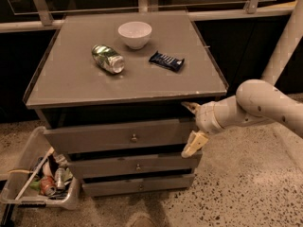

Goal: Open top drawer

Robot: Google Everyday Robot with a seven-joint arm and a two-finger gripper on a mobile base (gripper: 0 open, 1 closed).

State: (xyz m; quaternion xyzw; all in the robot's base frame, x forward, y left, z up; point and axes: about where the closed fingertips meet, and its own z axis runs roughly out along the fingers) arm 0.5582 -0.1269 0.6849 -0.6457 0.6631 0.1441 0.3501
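The top drawer [118,135] is a wide grey-brown front with a small round metal knob [134,138] at its centre, uppermost of three in the cabinet. A dark gap shows above it. My gripper [191,129] is at the drawer's right end, in front of the cabinet's right corner, to the right of the knob. Its two pale fingers are spread apart, one above [191,107] and one below [194,144], holding nothing.
On the cabinet top [71,79] lie a white bowl [135,34], a crushed green can [108,58] and a dark snack bar [166,60]. Two smaller drawers [137,166] sit below. A white bin of rubbish [40,183] stands on the floor at the left.
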